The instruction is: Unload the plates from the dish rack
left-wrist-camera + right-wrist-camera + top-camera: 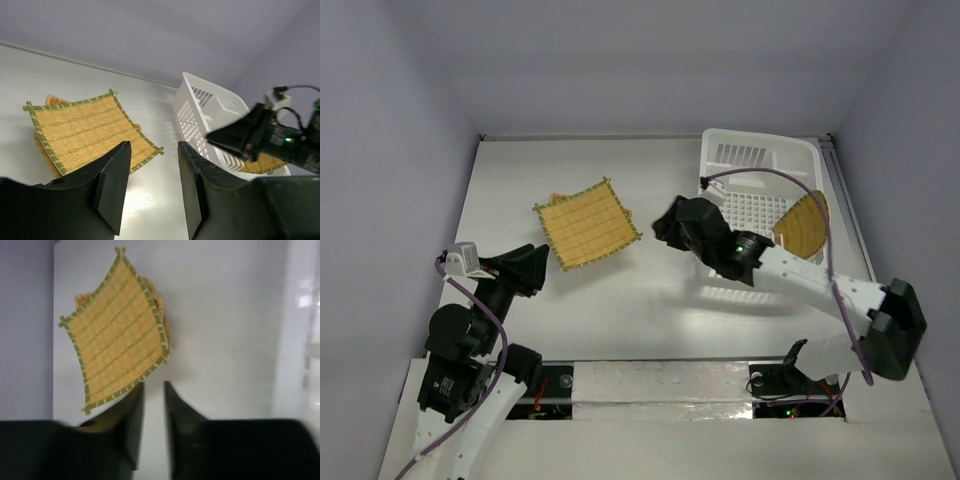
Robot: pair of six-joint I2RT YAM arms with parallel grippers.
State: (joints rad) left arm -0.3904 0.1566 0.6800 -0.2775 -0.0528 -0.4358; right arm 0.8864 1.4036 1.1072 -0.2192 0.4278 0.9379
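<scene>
One square plate (120, 330) beyond right jaws.

Top view looks down from behind; both wrist views face the square plate (587, 226).

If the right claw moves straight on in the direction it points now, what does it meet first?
Probably the large square plate, lying on the table just ahead of the right claw. Height is unclear from these views, so the claw might pass over its near edge instead.

White-and-black left arm (460, 338) and right arm (802, 276), looping purple cables (828, 250), green light (737, 247) by table's front edge.
</scene>
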